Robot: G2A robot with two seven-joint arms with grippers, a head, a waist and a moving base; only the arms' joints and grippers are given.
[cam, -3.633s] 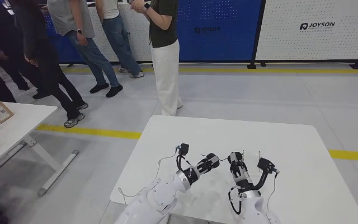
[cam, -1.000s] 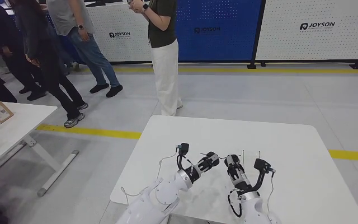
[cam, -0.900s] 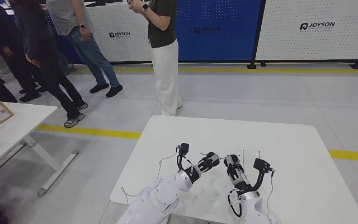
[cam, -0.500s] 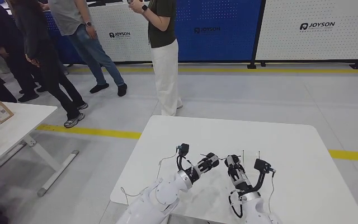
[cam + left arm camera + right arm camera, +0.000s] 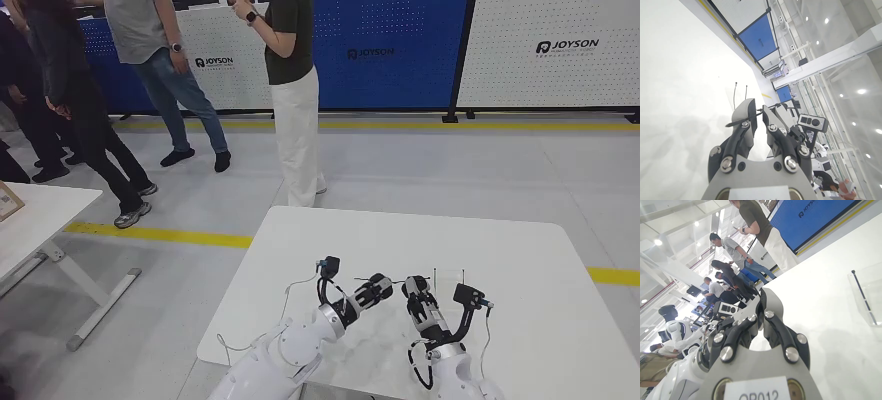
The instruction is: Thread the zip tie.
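Note:
A black zip tie (image 5: 742,119) runs between my two grippers near the table's front edge. My left gripper (image 5: 760,111) is closing on its strap, and the loose tail sticks out past one finger (image 5: 745,108). Facing it tip to tip, my right gripper (image 5: 761,292) is shut on the other end, with the tie's head (image 5: 751,284) poking out above its fingertips. In the top view the left gripper (image 5: 380,290) and the right gripper (image 5: 412,288) almost touch, the zip tie (image 5: 397,283) spanning the small gap.
Two spare zip ties (image 5: 435,275) (image 5: 462,274) lie flat in a clear holder (image 5: 866,306) just right of the right gripper. The white table (image 5: 500,240) stretches bare beyond it. People stand on the floor past the table's far edge.
Since the oldest frame the right gripper has shifted slightly left, closer to the left gripper. Over the last second both arms have barely moved.

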